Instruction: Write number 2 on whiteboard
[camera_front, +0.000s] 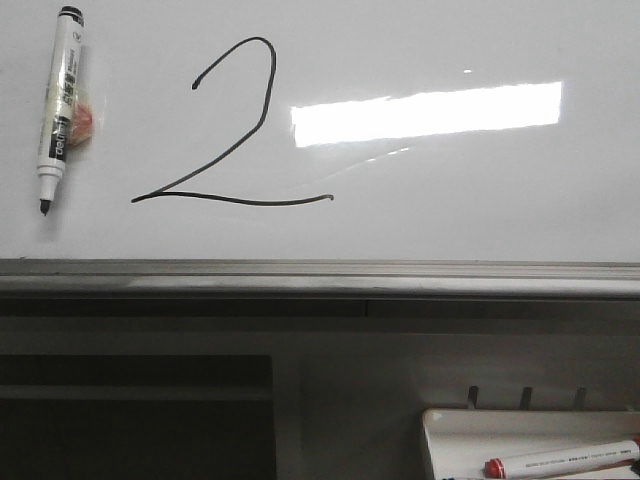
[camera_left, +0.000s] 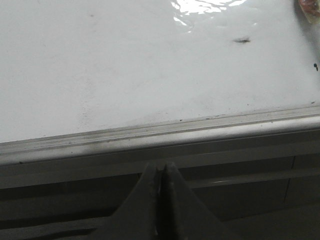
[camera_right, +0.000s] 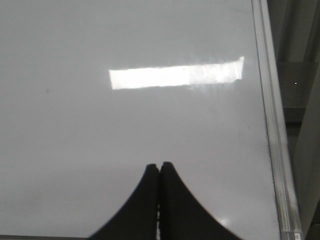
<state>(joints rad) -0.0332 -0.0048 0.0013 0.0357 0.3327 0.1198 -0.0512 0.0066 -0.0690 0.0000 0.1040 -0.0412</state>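
Note:
A large black number 2 (camera_front: 225, 130) is drawn on the glossy whiteboard (camera_front: 480, 200), left of a bright light patch. A white marker with a black cap end and bare tip (camera_front: 58, 105) lies on the board at the far left, nothing holding it. In the left wrist view my left gripper (camera_left: 161, 167) is shut and empty, off the board just outside its grey edge rail (camera_left: 160, 135). Seen from the right wrist, my right gripper (camera_right: 159, 167) is shut and empty over bare whiteboard (camera_right: 75, 125). Neither gripper shows in the front view.
The board's grey metal rail (camera_front: 320, 275) runs along its near edge. Below it at the right a small white tray (camera_front: 470, 425) holds a red-capped marker (camera_front: 560, 460). A tiny black dot (camera_left: 315, 65) and a smudge (camera_left: 242, 40) mark the board in the left wrist view.

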